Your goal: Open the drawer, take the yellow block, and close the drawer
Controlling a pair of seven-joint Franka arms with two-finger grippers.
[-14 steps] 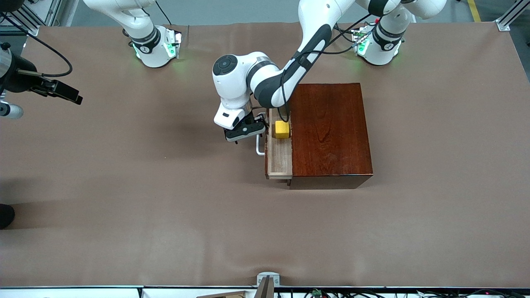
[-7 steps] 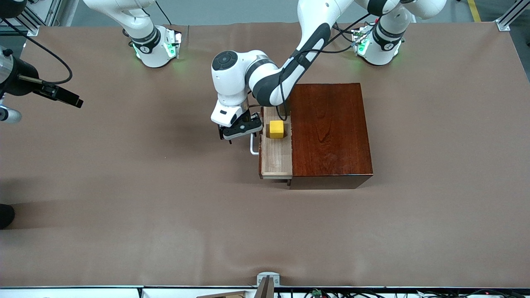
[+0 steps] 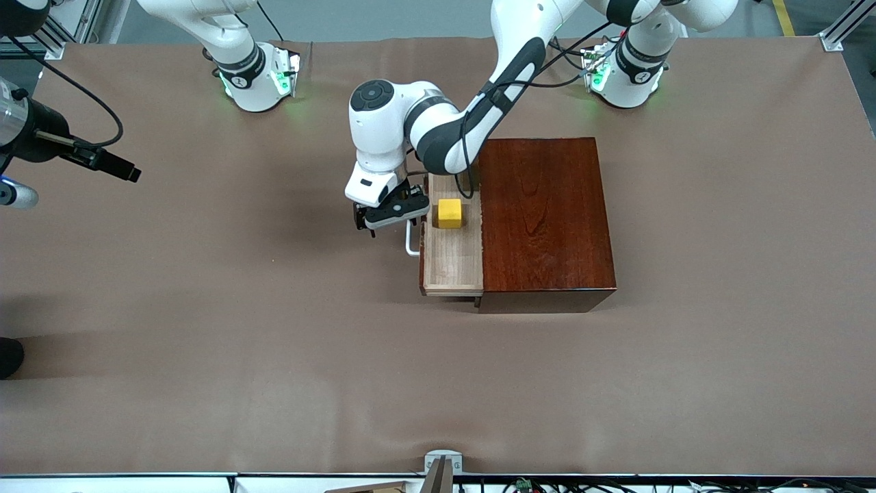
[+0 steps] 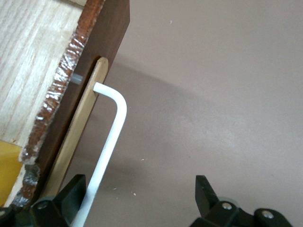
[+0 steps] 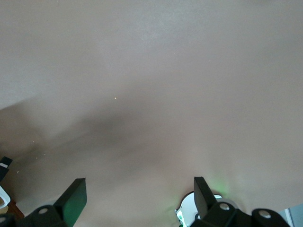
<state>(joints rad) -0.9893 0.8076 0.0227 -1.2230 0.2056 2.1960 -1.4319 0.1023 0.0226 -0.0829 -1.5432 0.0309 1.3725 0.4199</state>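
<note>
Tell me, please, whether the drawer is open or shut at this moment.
Open, partway. The drawer sticks out of the wooden box, baring its light tray with the yellow block inside.

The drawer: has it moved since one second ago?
Yes. The drawer has slid farther out of the wooden box, toward the right arm's end, pulled by the left gripper.

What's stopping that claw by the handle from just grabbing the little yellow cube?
Nothing visible covers the yellow block: it sits in the open part of the drawer, clear of the wooden box. The open left gripper is at the white handle, so only the drawer's front lies between them.
</note>
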